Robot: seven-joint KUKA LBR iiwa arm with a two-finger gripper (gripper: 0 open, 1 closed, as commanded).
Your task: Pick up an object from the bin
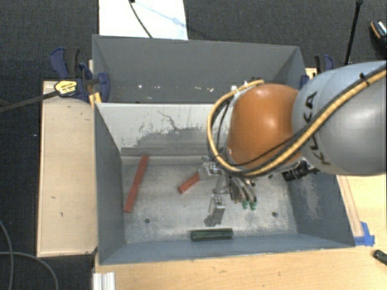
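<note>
My gripper (227, 197) hangs below the orange cover, low over the bin floor right of the middle. A small orange-red block (188, 183) lies tilted on the floor just to its left, apart from it. A dark green-black bar (211, 235) lies flat along the front wall, a little below the gripper. I see nothing held in the gripper.
A long red-brown stick (136, 183) lies slanted at the left of the floor, close to the left wall. The arm and its orange cover hide the right rear part of the floor. The bin's walls slope in on all sides.
</note>
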